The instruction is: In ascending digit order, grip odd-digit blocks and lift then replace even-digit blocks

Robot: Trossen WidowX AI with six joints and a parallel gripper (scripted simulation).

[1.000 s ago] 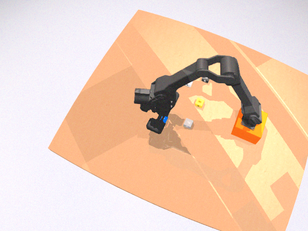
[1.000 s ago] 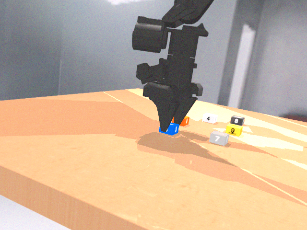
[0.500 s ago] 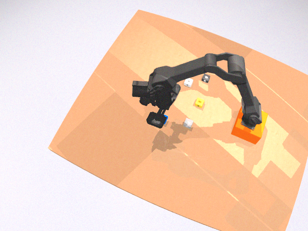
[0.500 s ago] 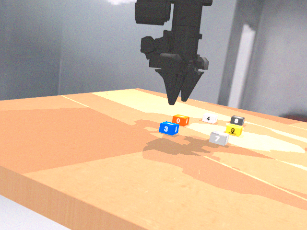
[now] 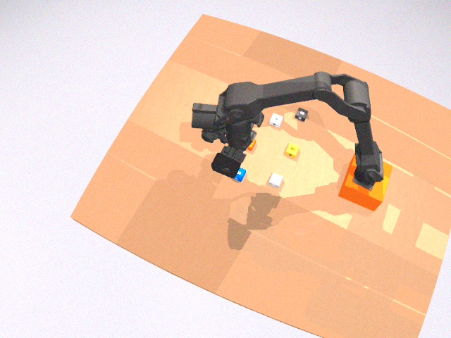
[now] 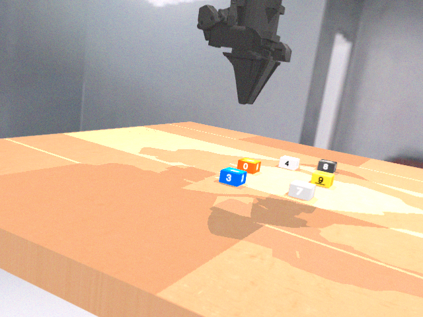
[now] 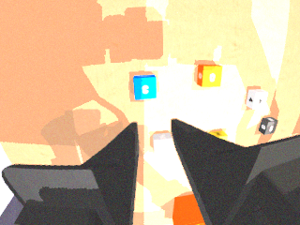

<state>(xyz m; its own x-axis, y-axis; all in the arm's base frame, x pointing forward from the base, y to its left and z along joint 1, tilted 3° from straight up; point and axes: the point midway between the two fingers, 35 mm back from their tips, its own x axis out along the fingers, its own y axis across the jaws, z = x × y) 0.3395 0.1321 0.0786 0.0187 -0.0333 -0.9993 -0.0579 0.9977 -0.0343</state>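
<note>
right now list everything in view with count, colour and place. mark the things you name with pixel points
0 block [image 5: 251, 145] [image 6: 248, 166] [image 7: 209, 76]: one, orange, behind the blue one in the exterior view
3 block [image 5: 240, 174] [image 6: 232, 177] [image 7: 145, 87]: one, blue, below the raised gripper
7 block [image 5: 275, 179] [image 6: 301, 190] [image 7: 162, 140]: one, pale grey, nearest the exterior camera
9 block [image 5: 292, 150] [image 6: 322, 179] [image 7: 218, 135]: one, yellow, beyond the 7
4 block [image 5: 275, 120] [image 6: 289, 162] [image 7: 257, 98]: one, white, far side
8 block [image 5: 301, 114] [image 6: 326, 166] [image 7: 268, 126]: one, black, beside the 4
table [image 5: 175, 254] [image 6: 102, 211]: one, wood-toned, under all
pedestal [image 5: 359, 198] [image 7: 187, 210]: one, orange, under the arm
arm [image 5: 287, 94]: one, black, over the table
gripper [image 6: 247, 103] [image 7: 155, 123]: one, black, raised, holding nothing

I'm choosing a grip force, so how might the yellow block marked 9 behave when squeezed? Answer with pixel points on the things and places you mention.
The yellow block [image 5: 292, 150] [image 6: 322, 179] [image 7: 218, 134] looks solid and stiff, so it should hardly deform. Its flat faces suggest sliding rather than rolling, and its low, squat shape makes tipping unlikely.
</note>
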